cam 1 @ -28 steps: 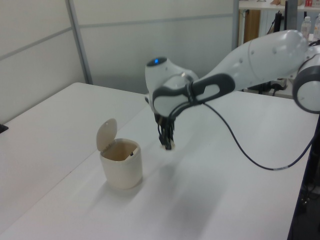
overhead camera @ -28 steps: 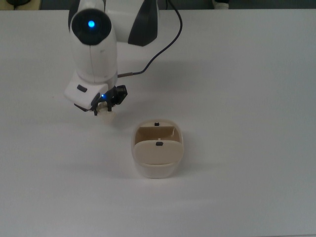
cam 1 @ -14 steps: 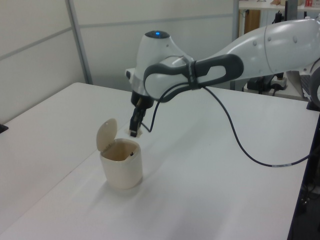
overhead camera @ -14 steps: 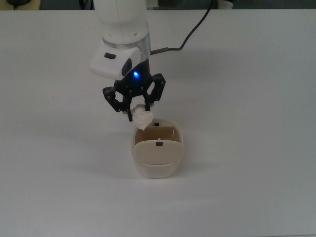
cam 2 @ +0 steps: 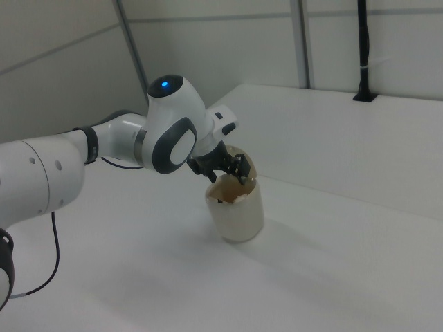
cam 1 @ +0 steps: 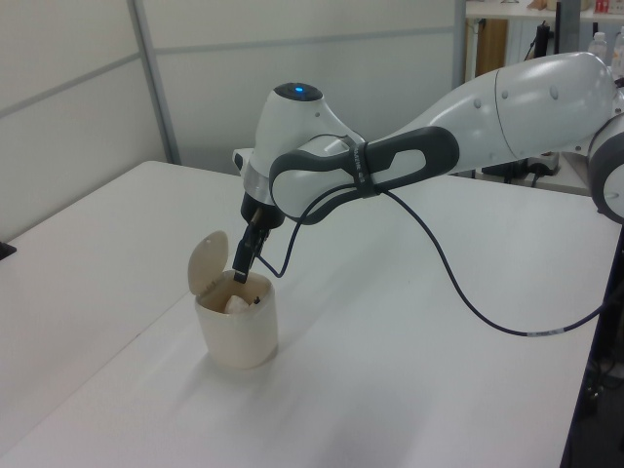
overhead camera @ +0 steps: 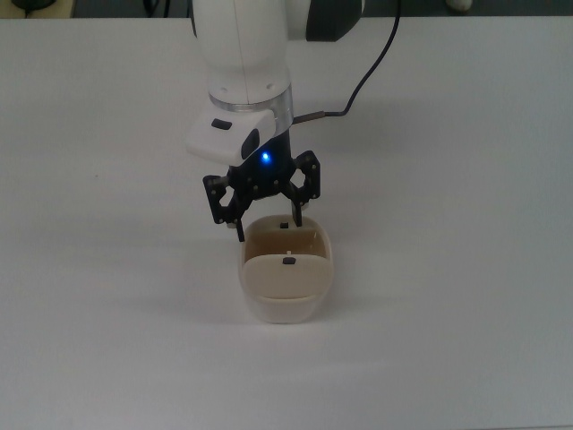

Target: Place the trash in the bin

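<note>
Gripper over the bin, fingers apart, empty. Paper wad inside: light, soft, crushable anywhere.

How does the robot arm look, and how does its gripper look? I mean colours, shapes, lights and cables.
The arm is glossy white with rounded shells and dark grey bands at the joints. A small blue light glows on its domed joint cap, and another on the wrist. A thin black cable loops from the wrist. The gripper is black, with two slim fingers.
</note>
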Available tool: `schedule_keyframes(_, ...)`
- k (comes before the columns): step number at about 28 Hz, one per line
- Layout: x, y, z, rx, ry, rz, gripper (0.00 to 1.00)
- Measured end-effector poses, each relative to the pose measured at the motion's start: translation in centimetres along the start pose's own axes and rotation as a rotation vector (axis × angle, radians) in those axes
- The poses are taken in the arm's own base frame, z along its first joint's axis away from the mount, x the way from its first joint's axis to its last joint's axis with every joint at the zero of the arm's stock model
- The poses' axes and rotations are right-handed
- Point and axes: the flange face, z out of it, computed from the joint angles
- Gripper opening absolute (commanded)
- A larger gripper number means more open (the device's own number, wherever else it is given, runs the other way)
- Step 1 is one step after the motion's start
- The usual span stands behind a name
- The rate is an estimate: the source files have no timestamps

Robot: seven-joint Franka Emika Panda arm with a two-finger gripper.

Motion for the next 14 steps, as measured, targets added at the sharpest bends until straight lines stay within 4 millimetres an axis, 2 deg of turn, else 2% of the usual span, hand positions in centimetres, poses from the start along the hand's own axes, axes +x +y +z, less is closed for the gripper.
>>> schedule_keyframes(8,-1.7,-0.1,0.8,0.030,-0.149,0.087,1.00)
schedule_keyframes(14,-2.2,0.6,-1.4,0.033,-0.193,0.111,1.00)
